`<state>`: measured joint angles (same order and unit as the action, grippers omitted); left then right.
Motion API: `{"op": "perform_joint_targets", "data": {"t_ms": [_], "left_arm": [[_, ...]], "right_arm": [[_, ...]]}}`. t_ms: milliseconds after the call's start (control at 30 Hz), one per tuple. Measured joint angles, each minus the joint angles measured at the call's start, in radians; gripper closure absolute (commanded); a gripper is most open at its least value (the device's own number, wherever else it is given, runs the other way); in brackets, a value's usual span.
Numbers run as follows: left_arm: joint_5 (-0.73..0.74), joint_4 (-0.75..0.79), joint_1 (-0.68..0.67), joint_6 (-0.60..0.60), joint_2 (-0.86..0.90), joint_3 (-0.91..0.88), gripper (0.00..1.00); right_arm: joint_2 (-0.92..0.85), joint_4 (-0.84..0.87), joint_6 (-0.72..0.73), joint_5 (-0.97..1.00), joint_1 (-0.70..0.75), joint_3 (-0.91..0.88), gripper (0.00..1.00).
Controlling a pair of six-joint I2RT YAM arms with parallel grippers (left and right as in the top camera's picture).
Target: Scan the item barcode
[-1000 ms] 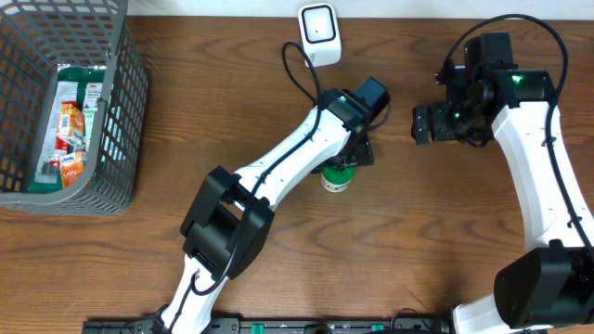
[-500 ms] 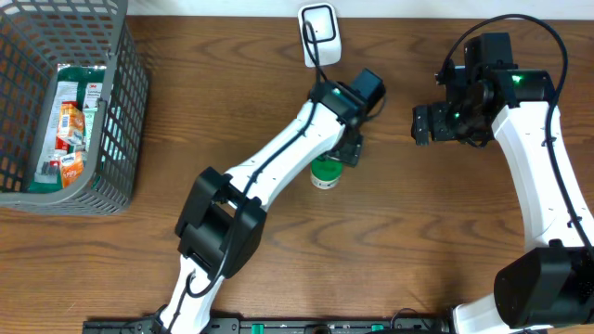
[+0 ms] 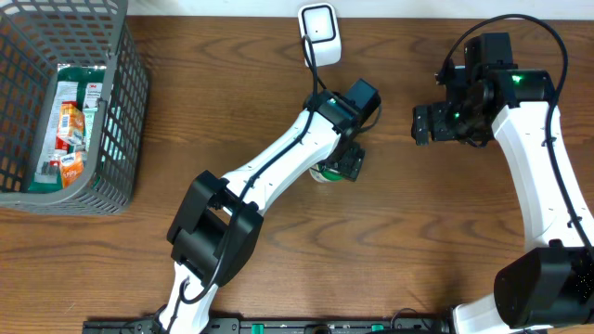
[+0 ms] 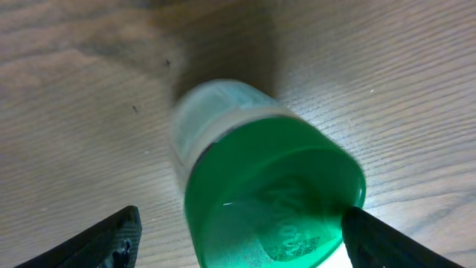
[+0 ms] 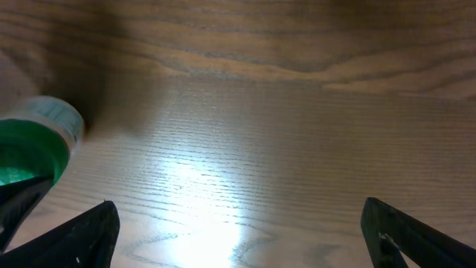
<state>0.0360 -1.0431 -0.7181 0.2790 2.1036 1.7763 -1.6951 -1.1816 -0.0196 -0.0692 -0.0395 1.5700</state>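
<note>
Bottle [image 4: 256, 175] upright, green cap [image 4: 277, 205] uppermost

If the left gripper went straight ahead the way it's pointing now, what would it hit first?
Most likely the green-capped bottle. Its cap sits right in front of the left gripper, between the open fingers, with the wooden table beneath. Depth is unclear, so the fingers might pass on either side of the cap.

Green-capped pale bottle [image 4: 269, 199] on brown wood-grain table [image 3: 418, 246].
Left of the bottle: grey mesh basket [image 3: 118, 104], orange and red packets [image 3: 67, 130]; beyond it, white scanner [image 3: 318, 34].
</note>
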Motion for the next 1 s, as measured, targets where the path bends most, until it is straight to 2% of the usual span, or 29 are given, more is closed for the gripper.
{"op": "perform_joint_targets", "data": {"t_ms": [600, 1000], "left_arm": [[0.010, 0.049, 0.080, 0.000, -0.005, -0.020, 0.13], [0.008, 0.079, 0.081, 0.006, -0.009, -0.020, 0.13]], "right_arm": [[0.000, 0.000, 0.000, 0.000, 0.000, 0.000, 0.01], [0.000, 0.000, 0.000, 0.000, 0.000, 0.000, 0.01]]}}
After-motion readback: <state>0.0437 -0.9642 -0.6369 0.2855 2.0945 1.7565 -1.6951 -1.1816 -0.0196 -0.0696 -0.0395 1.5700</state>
